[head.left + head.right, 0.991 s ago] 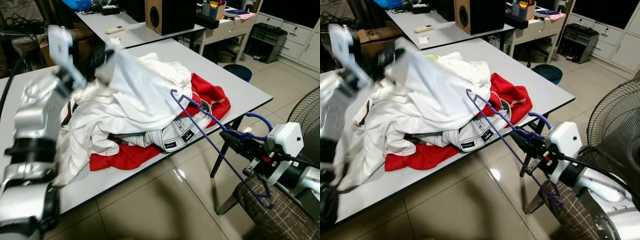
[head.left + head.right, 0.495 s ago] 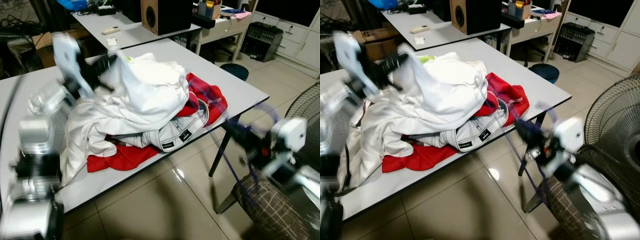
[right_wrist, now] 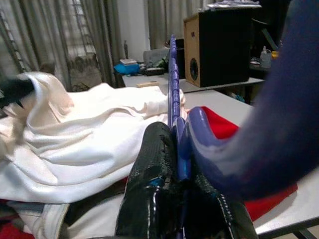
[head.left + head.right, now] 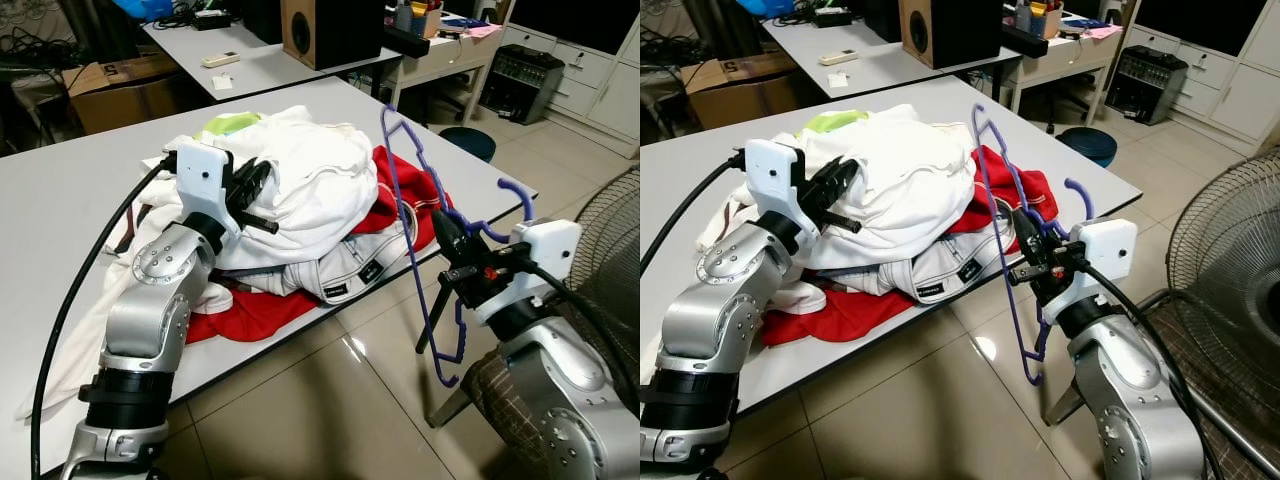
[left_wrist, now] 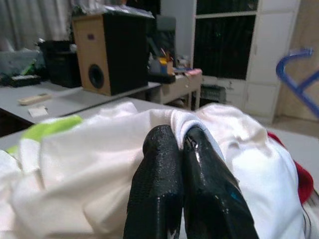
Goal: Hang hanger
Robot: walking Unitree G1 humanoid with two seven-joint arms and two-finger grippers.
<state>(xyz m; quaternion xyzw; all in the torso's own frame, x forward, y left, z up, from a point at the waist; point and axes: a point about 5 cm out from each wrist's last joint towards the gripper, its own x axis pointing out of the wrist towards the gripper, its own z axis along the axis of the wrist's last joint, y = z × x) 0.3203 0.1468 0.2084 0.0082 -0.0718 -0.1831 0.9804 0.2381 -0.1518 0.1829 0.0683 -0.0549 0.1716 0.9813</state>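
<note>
The right gripper (image 4: 447, 243) is squeezing the blue hanger (image 4: 410, 230) at the middle right of the frame. The left gripper (image 4: 262, 205) is pinching the white shirt (image 4: 320, 180) on the table (image 4: 60, 190), fingers together.

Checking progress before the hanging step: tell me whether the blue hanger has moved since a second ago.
Yes. The blue hanger, clamped in the right gripper, has swung from a slant to upright against the table edge.

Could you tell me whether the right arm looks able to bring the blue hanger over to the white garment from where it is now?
Probably yes. The right gripper is shut on the blue hanger beside the table edge, and the hanger's upper end already rises next to the white garment that the left gripper pinches. Nothing stands between them.
</note>
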